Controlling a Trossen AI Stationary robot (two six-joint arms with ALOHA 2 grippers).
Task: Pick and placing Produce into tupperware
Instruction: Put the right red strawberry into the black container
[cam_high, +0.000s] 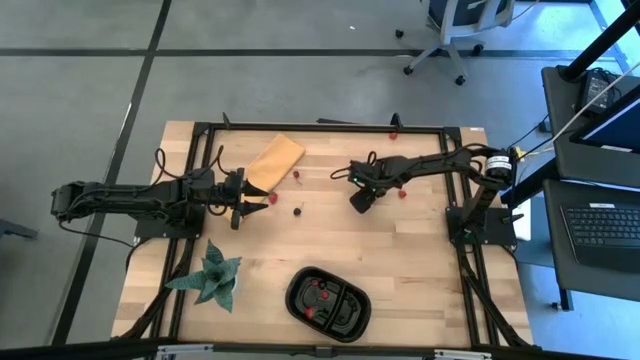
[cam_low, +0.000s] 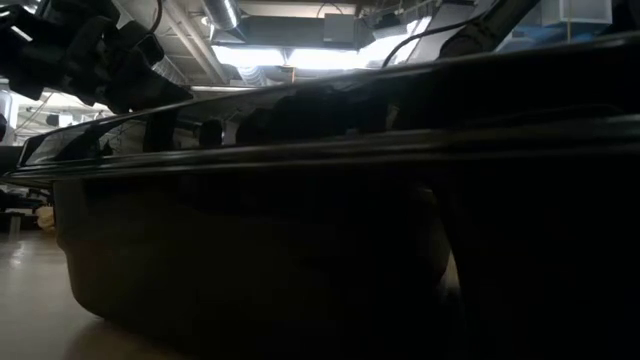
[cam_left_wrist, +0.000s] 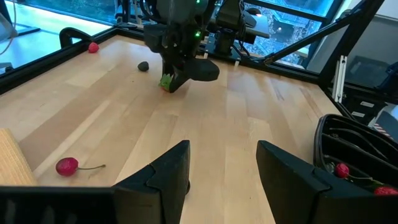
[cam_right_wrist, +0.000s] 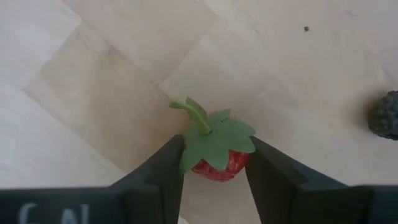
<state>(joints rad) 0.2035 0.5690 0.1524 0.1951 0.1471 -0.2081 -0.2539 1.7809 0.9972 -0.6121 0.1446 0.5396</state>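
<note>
My right gripper (cam_high: 358, 203) stands over the middle of the table, pointing down, shut on a small red strawberry (cam_right_wrist: 219, 165) with a green leafy cap. My left gripper (cam_high: 243, 205) waits open at the left, next to the tan board, with nothing between its fingers (cam_left_wrist: 168, 171). The black tupperware (cam_high: 328, 303) sits on the table near the front edge with a few red fruits in it (cam_left_wrist: 341, 169). Loose produce lies on the wood: a stemmed red cherry (cam_left_wrist: 67, 165), a dark berry (cam_right_wrist: 385, 115) and other red fruits (cam_high: 402, 193). My right gripper pinches the strawberry's two red sides (cam_right_wrist: 233, 163), just under its leafy cap, between its two fingers. The fingers come from above, pointing steeply down. The stem (cam_right_wrist: 189, 112) points up, back along the fingers. The fruit (cam_left_wrist: 166, 83) sits right at the tabletop; whether it rests there I cannot tell.
A tan flat board (cam_high: 275, 160) lies at the far left of the table, and a green spiky plant (cam_high: 210, 277) stands at the near left. A black frame (cam_high: 330, 125) runs round the tabletop. In the low view the tray's wall (cam_low: 300, 250) blocks nearly everything.
</note>
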